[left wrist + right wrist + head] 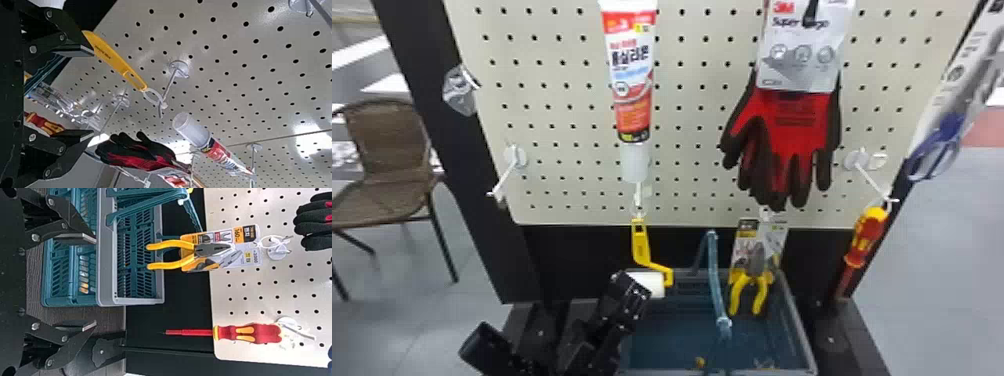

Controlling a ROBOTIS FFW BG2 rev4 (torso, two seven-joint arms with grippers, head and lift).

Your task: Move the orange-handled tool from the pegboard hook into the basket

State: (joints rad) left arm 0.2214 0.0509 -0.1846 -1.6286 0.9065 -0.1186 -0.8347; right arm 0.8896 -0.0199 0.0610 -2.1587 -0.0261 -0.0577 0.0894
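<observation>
Plainly, the thing I want is the orange-handled tool, which I judge to be the paint roller. It hangs by a clear ring from the hook, its white sleeve lowest. At about 7 o'clock from it sits my left end effector, released, jaws apart and nothing between them. One finger lies close beside the lower handle; whether they touch I can't tell. At 5 o'clock waits the basket, its handle standing at 3 o'clock from the roller. Beyond that handle hang the yellow pliers, and farther out, also near 3 o'clock, the screwdriver. The silicone tube hangs at 12 o'clock. My right end effector, likewise released, faces the basket and pliers.

What might go wrong: because the handle lies off to one finger's side, closing now could shove it and set it swinging. Gripping the round sleeve instead would likely let it turn and slip. If I pull straight down, the ring would catch on the hook's tip, so I should lift it clear first. Carrying it low could snag the basket's raised handle.
</observation>
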